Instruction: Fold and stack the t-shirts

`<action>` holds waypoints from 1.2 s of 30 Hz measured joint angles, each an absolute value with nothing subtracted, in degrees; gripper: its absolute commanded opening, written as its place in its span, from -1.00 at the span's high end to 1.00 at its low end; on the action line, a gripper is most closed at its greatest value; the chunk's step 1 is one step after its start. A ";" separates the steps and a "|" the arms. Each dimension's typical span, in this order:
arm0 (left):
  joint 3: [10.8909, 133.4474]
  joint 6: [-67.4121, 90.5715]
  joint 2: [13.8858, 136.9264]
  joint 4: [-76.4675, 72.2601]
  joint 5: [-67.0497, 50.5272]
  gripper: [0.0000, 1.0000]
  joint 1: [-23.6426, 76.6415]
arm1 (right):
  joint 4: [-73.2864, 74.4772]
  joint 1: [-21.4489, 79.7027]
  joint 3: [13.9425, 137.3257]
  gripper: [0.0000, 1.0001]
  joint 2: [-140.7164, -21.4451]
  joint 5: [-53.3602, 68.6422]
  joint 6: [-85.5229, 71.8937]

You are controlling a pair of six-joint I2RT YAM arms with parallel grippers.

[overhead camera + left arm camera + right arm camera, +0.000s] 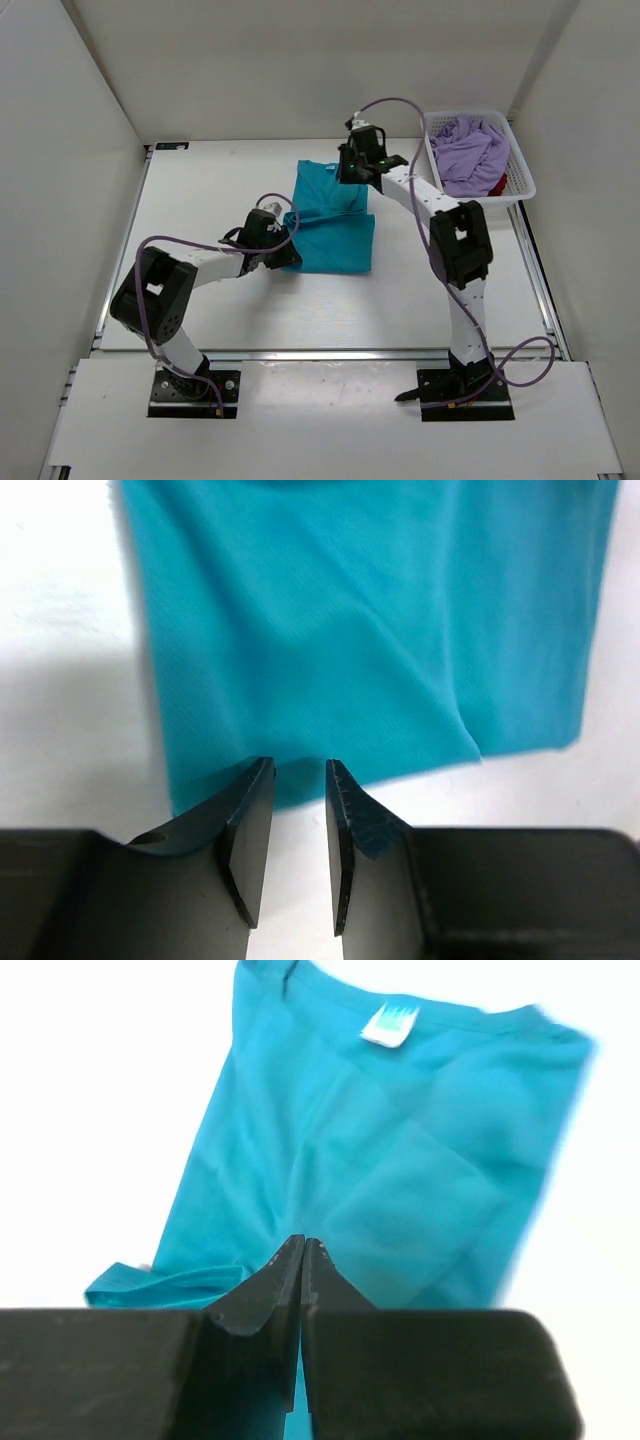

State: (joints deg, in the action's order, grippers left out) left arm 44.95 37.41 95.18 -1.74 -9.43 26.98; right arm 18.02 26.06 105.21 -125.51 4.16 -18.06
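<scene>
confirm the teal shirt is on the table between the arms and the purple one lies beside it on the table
Wrong on the purple shirt: it lies in the white basket, not on the table, as the top external view shows. The teal shirt part is right.

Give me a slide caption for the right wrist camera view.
Right gripper, jaws shut, poised over a partly folded teal t-shirt, its white neck label showing, on a white table.

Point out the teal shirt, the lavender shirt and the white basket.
teal shirt (338,240), top view, middle of its body
lavender shirt (468,150), top view, bunched cloth in the basket
white basket (521,160), top view, mesh side wall
</scene>
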 measured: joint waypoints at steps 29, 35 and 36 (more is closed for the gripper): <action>35.48 36.88 86.37 -0.01 -9.47 0.23 17.15 | 12.84 33.71 99.46 1.00 -131.11 21.43 -22.02; 34.52 36.84 83.48 -0.01 -8.99 0.22 17.10 | 18.06 29.63 111.83 0.98 -137.60 23.09 -22.24; 34.52 36.84 83.48 0.01 -8.97 0.21 17.39 | 18.68 29.15 113.80 0.99 -138.61 23.27 -22.24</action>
State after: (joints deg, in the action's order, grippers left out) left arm 34.52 36.84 83.48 0.01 -8.97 17.39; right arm 18.68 29.15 113.80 -138.61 23.27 -22.24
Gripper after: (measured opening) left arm 0.385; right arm 0.007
